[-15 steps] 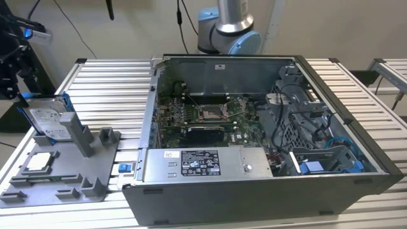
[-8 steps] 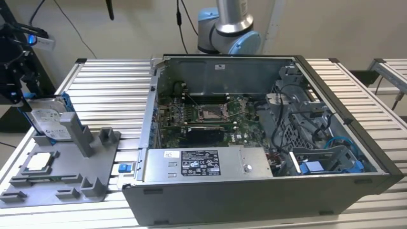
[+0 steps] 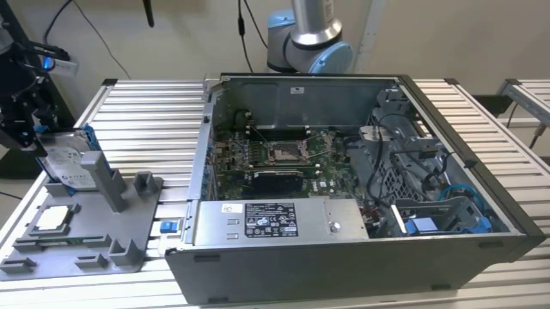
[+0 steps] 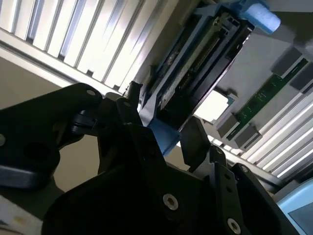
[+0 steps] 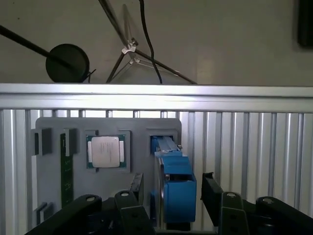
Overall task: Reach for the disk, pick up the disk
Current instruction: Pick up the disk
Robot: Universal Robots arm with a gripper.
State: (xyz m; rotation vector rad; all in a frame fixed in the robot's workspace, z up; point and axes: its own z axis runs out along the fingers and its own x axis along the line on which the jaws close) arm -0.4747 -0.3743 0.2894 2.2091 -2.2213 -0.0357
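Note:
The disk (image 3: 67, 162) is a silver-grey drive with a white label in a bright blue carrier. It stands on edge in a slot of the grey holder tray (image 3: 86, 254) at the exterior view's left. My gripper (image 3: 28, 136) hangs at the disk's end toward that left edge. In the first wrist view the disk's blue carrier (image 5: 178, 188) sits between my two black fingers, with my gripper (image 5: 172, 185) open and a small gap on each side. The second wrist view shows the disk (image 4: 205, 54) running away from my gripper (image 4: 164, 125), its blue corner between the fingers (image 4: 195, 139).
A square silver CPU chip (image 3: 51, 217) lies in the tray beside the disk, also in the first wrist view (image 5: 105, 152). A green memory stick (image 5: 64, 166) is slotted nearby. A small blue clip (image 3: 169, 226) lies by the open computer case (image 3: 344, 193). Ribbed aluminium table (image 3: 146, 122) surrounds everything.

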